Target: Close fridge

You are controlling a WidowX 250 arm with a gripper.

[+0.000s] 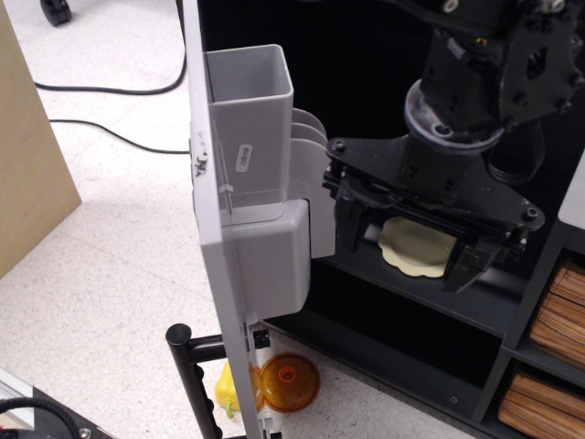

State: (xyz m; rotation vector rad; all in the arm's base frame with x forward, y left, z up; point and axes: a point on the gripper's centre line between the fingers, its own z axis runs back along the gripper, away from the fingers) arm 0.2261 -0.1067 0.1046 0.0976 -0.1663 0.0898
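1. my tool [407,251], a black two-fingered claw on a black arm, hangs inside the open front of the play fridge, a black shelved cabinet [366,82] with a light grey door.
2. the tool's fingers [351,224] are spread apart with nothing between them; the left-hand finger in the picture sits just beside the door's inner bins, though i cannot tell whether it touches them.
3. the light grey door [208,192] stands open, seen nearly edge-on, running from the top of the picture down to the bottom centre.
4. on the door's inner face a tall grey rectangular open-topped bin [251,119] sits above a lower, rounded grey bin [274,256].
5. behind the upper bin, curved grey tabs [311,133] fan out toward the cabinet.
6. on the black shelf [411,288] below the tool lies a flat, pale yellow scalloped disc [413,245], partly hidden by the fingers.
7. the door's black vertical bar handle [194,380] shows at the bottom, on the door's outer side.
8. near the door's foot lie an orange translucent round lid-like piece [290,382] and a yellow toy piece [228,391].
9. at the right edge, a dark shelf unit holds wooden-slat baskets [559,315].
10. black cables [110,90] trail over the speckled white floor [101,293] at the left.
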